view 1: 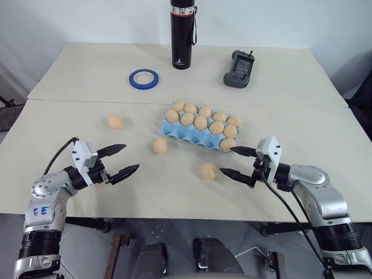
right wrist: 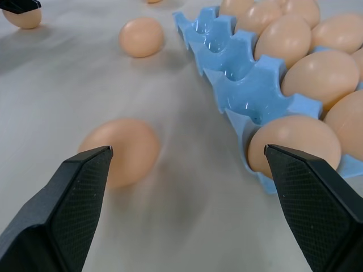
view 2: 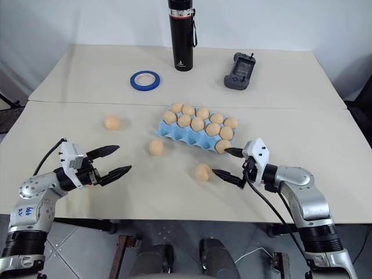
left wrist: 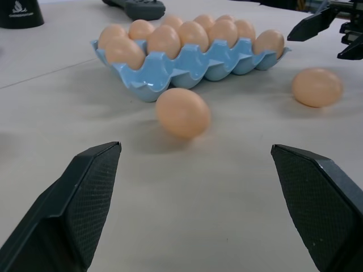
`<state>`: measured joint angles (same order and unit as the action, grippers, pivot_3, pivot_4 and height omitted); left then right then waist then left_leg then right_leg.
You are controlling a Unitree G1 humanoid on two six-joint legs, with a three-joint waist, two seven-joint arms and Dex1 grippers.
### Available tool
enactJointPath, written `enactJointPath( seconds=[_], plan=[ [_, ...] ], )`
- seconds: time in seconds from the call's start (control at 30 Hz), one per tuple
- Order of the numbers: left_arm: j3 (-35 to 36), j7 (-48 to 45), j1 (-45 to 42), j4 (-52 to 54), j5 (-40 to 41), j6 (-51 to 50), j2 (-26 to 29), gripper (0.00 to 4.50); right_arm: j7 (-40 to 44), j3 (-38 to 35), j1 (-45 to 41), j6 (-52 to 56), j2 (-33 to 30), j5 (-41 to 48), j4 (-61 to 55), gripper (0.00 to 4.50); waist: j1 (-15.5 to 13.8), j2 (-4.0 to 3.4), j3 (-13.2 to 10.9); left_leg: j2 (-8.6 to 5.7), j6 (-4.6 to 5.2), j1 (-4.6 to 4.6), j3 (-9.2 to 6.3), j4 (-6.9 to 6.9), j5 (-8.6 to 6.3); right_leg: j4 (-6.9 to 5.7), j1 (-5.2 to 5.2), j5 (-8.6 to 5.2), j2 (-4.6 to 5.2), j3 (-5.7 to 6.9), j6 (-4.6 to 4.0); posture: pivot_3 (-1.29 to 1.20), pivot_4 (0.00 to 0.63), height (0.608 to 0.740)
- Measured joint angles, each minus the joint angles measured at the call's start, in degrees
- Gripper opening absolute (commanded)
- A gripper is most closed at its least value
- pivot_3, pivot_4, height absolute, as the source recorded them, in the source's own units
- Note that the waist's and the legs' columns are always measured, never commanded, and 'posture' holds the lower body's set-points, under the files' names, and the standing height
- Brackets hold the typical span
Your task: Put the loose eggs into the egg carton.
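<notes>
I've got the light blue egg carton [view 1: 174,131] sitting mid-counter [view 1: 290,192], and it's mostly full — I count about ten eggs in its cups, though the far row is hard to separate. Four cups along the near row look bare. Four loose eggs lie on the counter: one [view 1: 208,170] just beside my right gripper [view 1: 233,161], nearly between its fingertips; one [view 1: 160,146] close to the carton's near left corner; one [view 1: 115,121] off to the left, well apart from the carton; one mostly hidden under my left gripper. Right gripper's fingers are spread wide, holding nothing. Left gripper [view 1: 128,159] is spread wide too, empty, pointing toward the middle egg but not touching it. Behind the carton — a blue tape ring [view 1: 145,78], a black bottle [view 1: 182,35] and a grey handheld device [view 1: 239,70].
</notes>
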<state>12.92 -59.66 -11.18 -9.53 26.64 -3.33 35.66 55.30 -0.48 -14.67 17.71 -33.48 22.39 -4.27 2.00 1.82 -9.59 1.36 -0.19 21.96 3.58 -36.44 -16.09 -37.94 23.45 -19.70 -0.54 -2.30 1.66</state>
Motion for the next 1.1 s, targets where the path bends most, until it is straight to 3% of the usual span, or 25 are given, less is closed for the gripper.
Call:
enactJointPath(
  seconds=[0.43, 0.67, 0.83, 1.1],
  plan=[
    [0.0, 0.4, -1.5, 0.2, 0.2, -0.8, -0.4, 4.50, -3.2, -1.6, 0.6, 3.5, -0.1, 2.4, -6.8, 4.48, -0.1, 0.00, 0.0, 0.00, 0.00, 0.01, -0.04, -0.03, 0.00, -0.03, -0.01, 0.00, 0.00, 0.04, 0.00, 0.00, 0.150, 0.740],
    [0.0, -2.6, -0.8, 2.2, 1.1, -1.0, -0.1, 4.50, -9.4, -5.2, 7.4, 16.8, -3.5, 7.6, -20.4, 4.48, -0.3, 0.00, 0.0, 0.01, -0.01, 0.06, -0.14, -0.03, 0.00, -0.02, -0.01, 0.00, 0.02, 0.13, 0.00, 0.00, 0.150, 0.740],
    [-1.6, -6.4, -1.1, 2.0, 1.1, -1.0, 0.0, 4.50, -15.4, -5.3, 11.7, 21.7, -2.6, 8.6, -27.6, 4.48, 0.0, 0.01, 0.0, 0.00, 0.02, 0.05, -0.11, -0.12, 0.03, -0.05, -0.04, 0.00, 0.02, 0.10, 0.00, 0.00, 0.150, 0.740],
    [-5.0, -11.3, -3.8, 1.0, 1.1, -0.7, -0.8, 4.50, -23.4, 3.1, 9.4, 25.1, 1.4, 4.8, -28.5, 4.48, 0.2, 0.01, 0.0, 0.00, 0.03, 0.12, -0.13, -0.42, 0.02, -0.16, -0.03, 0.01, 0.02, 0.13, -0.01, 0.00, 0.150, 0.740]
  ],
)
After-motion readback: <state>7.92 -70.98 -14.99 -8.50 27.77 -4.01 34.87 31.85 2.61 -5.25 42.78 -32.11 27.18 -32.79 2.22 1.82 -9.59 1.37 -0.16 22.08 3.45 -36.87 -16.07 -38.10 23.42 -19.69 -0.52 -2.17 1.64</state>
